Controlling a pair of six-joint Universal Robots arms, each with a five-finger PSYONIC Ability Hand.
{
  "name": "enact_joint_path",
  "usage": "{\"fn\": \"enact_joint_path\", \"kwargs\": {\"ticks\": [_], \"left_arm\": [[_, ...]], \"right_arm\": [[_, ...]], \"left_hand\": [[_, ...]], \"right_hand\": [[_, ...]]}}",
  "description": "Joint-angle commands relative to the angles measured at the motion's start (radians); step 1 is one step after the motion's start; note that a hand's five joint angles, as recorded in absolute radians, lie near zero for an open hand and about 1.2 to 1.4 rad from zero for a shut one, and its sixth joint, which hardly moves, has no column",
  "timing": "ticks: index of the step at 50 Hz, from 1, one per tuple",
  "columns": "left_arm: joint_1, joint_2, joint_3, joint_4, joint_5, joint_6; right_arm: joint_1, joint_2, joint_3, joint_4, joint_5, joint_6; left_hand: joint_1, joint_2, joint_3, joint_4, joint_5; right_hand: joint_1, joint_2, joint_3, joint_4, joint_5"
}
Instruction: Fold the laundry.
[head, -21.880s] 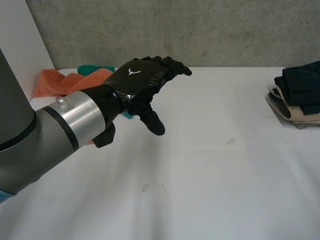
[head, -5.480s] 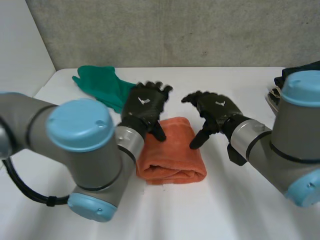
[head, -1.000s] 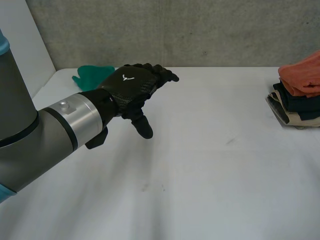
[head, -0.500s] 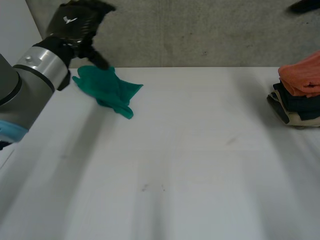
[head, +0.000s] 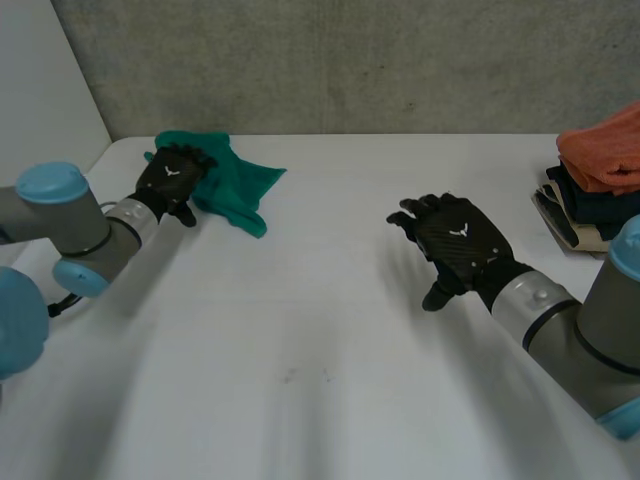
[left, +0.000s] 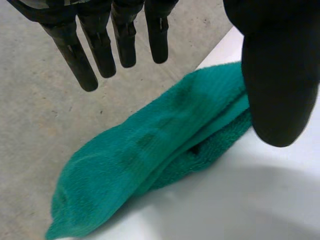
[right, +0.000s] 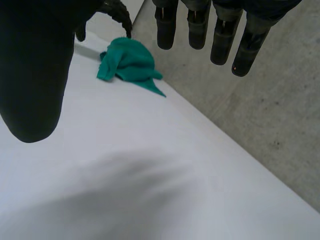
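Head camera: high, between and behind the arms, looking down and forward across the white table (head: 330, 340) to the grey concrete wall (head: 400, 60) along its far edge. Wide coverage, left edge to right edge.

Left wrist camera: looks along the left hand (head: 172, 182) past its straight fingers (left: 100, 45). Very close to the crumpled green terry cloth (left: 150, 150) at the table's far left corner, with the wall behind.

Right wrist camera: on the right hand (head: 455, 240) near mid-table, faces that same corner from well apart.

Shared by all three: cloth, table, wall.
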Motion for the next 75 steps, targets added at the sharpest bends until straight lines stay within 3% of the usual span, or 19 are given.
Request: {"fn": "enact_joint_path", "kwargs": {"ticks": [1, 10, 12, 14, 18, 42, 45, 48, 49, 54, 58, 62, 65, 70, 75], "left_arm": [[-0.012, -0.121, 0.151, 0.004, 0.034, -0.005], [-0.014, -0.196, 0.283, 0.008, 0.108, -0.002], [-0.015, -0.204, 0.296, 0.014, 0.119, -0.002], [-0.015, -0.209, 0.299, 0.034, 0.148, 0.000], [-0.021, -0.215, 0.299, 0.079, 0.152, 0.009], [-0.026, -0.298, 0.385, 0.105, 0.208, 0.181], [-0.026, -0.302, 0.388, 0.105, 0.212, 0.185], [-0.031, -0.304, 0.383, 0.108, 0.209, 0.204], [-0.037, -0.304, 0.376, 0.111, 0.202, 0.214], [-0.092, -0.238, 0.253, 0.122, 0.154, 0.354], [-0.106, -0.011, -0.006, 0.137, 0.119, 0.441], [-0.138, 0.202, -0.264, 0.165, 0.102, 0.403], [-0.205, 0.392, -0.478, 0.163, 0.080, 0.308], [-0.332, 0.651, -0.774, 0.165, 0.041, 0.037], [-0.490, 0.730, -0.916, 0.172, 0.016, -0.225]], "right_arm": [[-0.002, -0.030, 0.060, -0.003, 0.031, 0.006], [-0.015, -0.050, 0.100, -0.003, 0.040, 0.000], [-0.020, -0.050, 0.104, -0.003, 0.040, 0.000], [-0.022, -0.051, 0.106, -0.003, 0.040, 0.000], [-0.023, -0.053, 0.109, 0.000, 0.040, 0.000], [-0.061, -0.114, 0.124, 0.020, 0.035, -0.002], [-0.065, -0.117, 0.126, 0.019, 0.035, -0.002], [-0.065, -0.117, 0.124, 0.019, 0.034, -0.002], [-0.065, -0.117, 0.124, 0.019, 0.034, -0.002], [-0.065, -0.117, 0.124, 0.019, 0.032, -0.002], [-0.066, -0.126, 0.124, 0.019, 0.034, -0.002], [-0.077, -0.145, 0.126, 0.019, 0.035, -0.002], [-0.092, -0.162, 0.127, 0.020, 0.038, 0.001], [-0.103, -0.185, 0.130, 0.019, 0.043, 0.004], [-0.112, -0.191, 0.130, 0.019, 0.043, 0.006]], "left_hand": [[0.115, 0.121, 0.122, 0.117, 0.116], [0.182, 0.188, 0.189, 0.184, 0.183], [0.270, 0.276, 0.277, 0.272, 0.271], [0.496, 0.502, 0.503, 0.498, 0.497], [0.643, 0.649, 0.650, 0.645, 0.644], [0.523, 0.529, 0.530, 0.525, 0.524], [0.684, 0.690, 0.691, 0.686, 0.685], [1.070, 1.076, 1.077, 1.072, 1.071], [1.072, 1.078, 1.078, 1.074, 1.072], [1.072, 1.078, 1.079, 1.074, 1.072], [1.072, 1.078, 1.079, 1.074, 1.072], [1.072, 1.078, 1.079, 1.074, 1.072], [1.072, 1.078, 1.079, 1.074, 1.072], [1.072, 1.078, 1.079, 1.074, 1.072], [1.072, 1.078, 1.079, 1.074, 1.072]], "right_hand": [[-0.030, -0.050, -0.041, -0.069, -0.065], [-0.030, -0.050, -0.041, -0.069, -0.065], [-0.030, -0.050, -0.041, -0.069, -0.065], [-0.030, -0.050, -0.041, -0.069, -0.065], [-0.030, -0.050, -0.041, -0.069, -0.065], [-0.030, -0.050, -0.041, -0.069, -0.065], [-0.030, -0.050, -0.041, -0.069, -0.065], [-0.030, -0.050, -0.041, -0.069, -0.065], [-0.030, -0.050, -0.041, -0.069, -0.065], [-0.030, -0.050, -0.041, -0.069, -0.065], [-0.030, -0.050, -0.041, -0.069, -0.065], [-0.030, -0.050, -0.041, -0.069, -0.065], [-0.030, -0.050, -0.041, -0.069, -0.065], [-0.030, -0.050, -0.041, -0.069, -0.065], [-0.030, -0.050, -0.041, -0.069, -0.065]]}}
